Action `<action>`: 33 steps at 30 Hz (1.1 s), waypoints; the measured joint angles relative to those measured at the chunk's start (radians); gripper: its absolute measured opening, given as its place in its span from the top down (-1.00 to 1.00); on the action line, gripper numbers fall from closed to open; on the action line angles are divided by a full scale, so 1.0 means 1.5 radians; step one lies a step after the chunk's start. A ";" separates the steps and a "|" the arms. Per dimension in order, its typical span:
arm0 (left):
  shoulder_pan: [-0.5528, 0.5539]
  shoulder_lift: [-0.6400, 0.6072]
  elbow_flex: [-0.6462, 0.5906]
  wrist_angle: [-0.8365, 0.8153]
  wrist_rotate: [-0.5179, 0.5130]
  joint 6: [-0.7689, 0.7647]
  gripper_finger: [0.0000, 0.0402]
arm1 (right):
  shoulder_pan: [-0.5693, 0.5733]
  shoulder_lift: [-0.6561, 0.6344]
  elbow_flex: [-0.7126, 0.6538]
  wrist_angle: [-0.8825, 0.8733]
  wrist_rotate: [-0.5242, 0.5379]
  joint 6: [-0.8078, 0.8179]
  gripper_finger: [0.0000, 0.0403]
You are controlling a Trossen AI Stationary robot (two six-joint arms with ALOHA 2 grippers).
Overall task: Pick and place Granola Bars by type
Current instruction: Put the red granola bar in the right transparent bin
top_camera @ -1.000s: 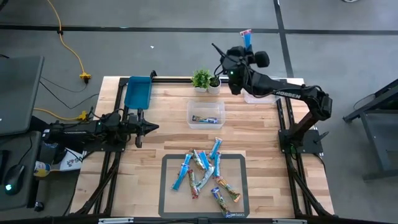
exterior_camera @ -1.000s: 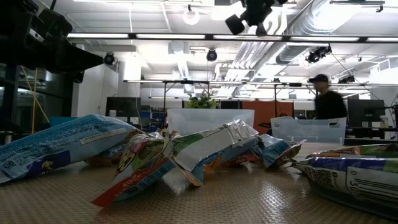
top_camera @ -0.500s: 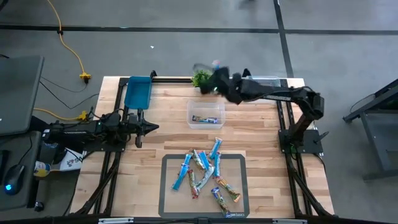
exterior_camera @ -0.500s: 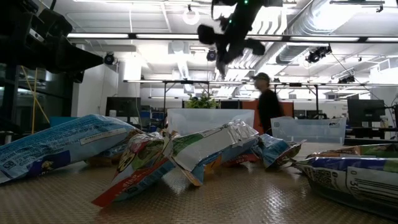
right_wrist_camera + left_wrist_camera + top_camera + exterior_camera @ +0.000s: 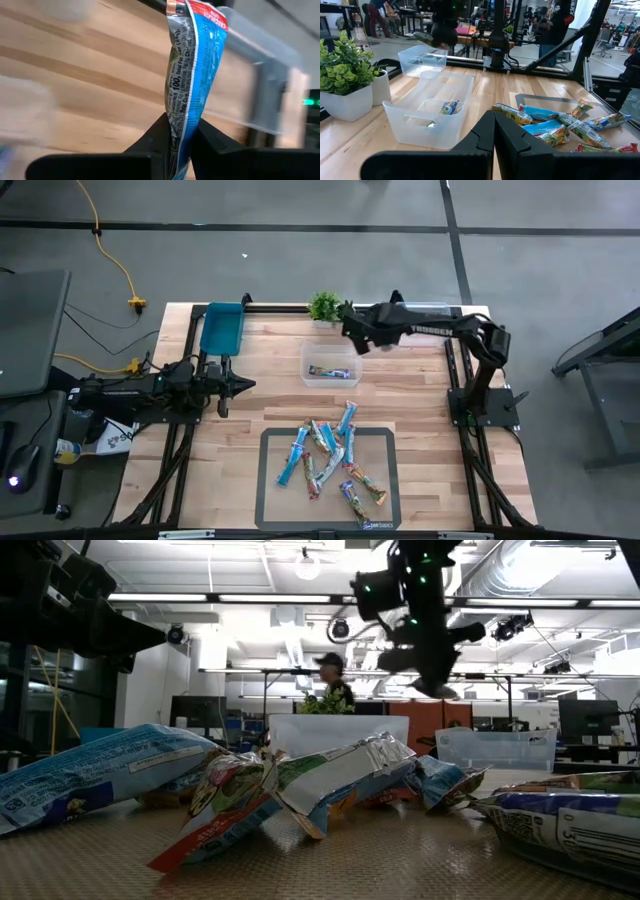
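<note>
From my station I find the left gripper [image 5: 243, 384] parked at the table's left edge, low over the wood, its jaws fully closed on nothing; the left wrist view shows the two dark fingers [image 5: 512, 140] pressed together. Behind it, at the rear left corner, sits a blue tray [image 5: 221, 327].

Moving right, a small potted plant [image 5: 323, 307] stands at the back edge with a second white pot just beside it. In front of the plant is a clear plastic bin [image 5: 331, 363] holding one blue-wrapped bar [image 5: 331, 371]. The left wrist view confirms that bar [image 5: 449, 107] lying on the bin floor.

Toward the front of the table, a dark-bordered mat [image 5: 328, 478] carries the loose pile of granola bars [image 5: 328, 457], mostly light blue with some green, red and mixed wrappers, overlapping one another. One blue bar lies partly across the mat's rear border.

The right gripper [image 5: 350, 333] hangs above the table's rear centre, to the right of the plant and the clear bin. Its jaws are clamped on a blue-and-red wrapped bar [image 5: 192, 75], which stands upright between the fingers in the right wrist view. A second clear bin [image 5: 432, 312] sits at the rear right, under the right arm.

In the low view a person [image 5: 333, 680] stands in the room beyond the table.
</note>
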 joint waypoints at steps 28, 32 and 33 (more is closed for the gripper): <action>0.000 0.000 0.000 0.000 0.000 0.000 0.99 | -0.339 -0.001 -0.108 0.102 -0.221 -0.244 0.79; 0.000 0.000 0.000 0.000 0.000 0.000 0.99 | -0.355 -0.001 -0.138 0.170 -0.228 -0.244 0.79; 0.000 0.000 0.000 0.000 0.000 0.000 0.99 | -0.359 -0.001 -0.144 0.184 -0.229 -0.244 0.79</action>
